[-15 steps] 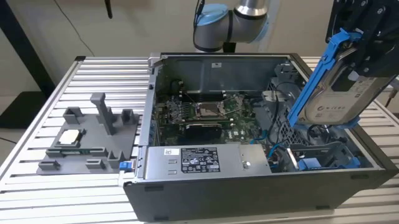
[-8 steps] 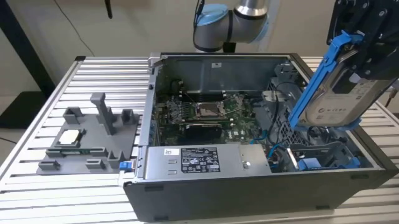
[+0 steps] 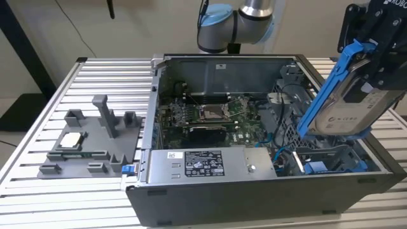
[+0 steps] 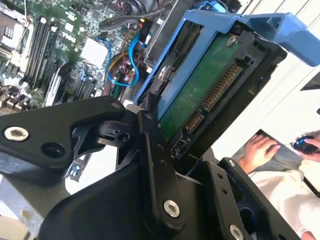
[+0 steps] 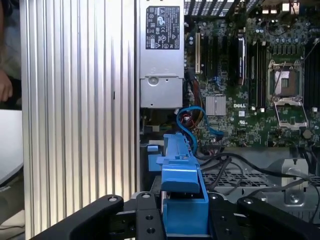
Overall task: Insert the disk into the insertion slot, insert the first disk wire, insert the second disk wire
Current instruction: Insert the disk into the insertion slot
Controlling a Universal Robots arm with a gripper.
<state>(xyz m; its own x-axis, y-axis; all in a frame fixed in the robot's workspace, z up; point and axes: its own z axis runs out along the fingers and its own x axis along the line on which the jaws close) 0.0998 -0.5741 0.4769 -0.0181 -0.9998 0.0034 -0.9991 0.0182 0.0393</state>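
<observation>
My gripper [image 3: 376, 59] is shut on the disk [image 3: 346, 112], a silver-grey drive with a white label in a bright blue carrier. It holds the disk tilted in the air over the open computer case's corner at the exterior view's right. The insertion slot [image 3: 330, 161], a grey bay with blue tabs, lies just below the disk's lower end. In the second wrist view the disk's [image 4: 200, 95] green board and connector face me between the black fingers [image 4: 150, 135]. In the first wrist view the blue carrier [image 5: 182, 200] sits between the jaws. Blue cables [image 5: 192, 117] lie loose by the bay; which is the first or second disk wire I cannot tell.
The case holds a silver power-supply box [image 3: 203, 164] at the front and a motherboard [image 3: 210, 114] with a CPU socket. A grey fixture [image 3: 89, 143] with small parts stands on the slatted table [image 3: 108, 76] at the exterior view's left. A person's hands [image 4: 260, 147] show beyond the table.
</observation>
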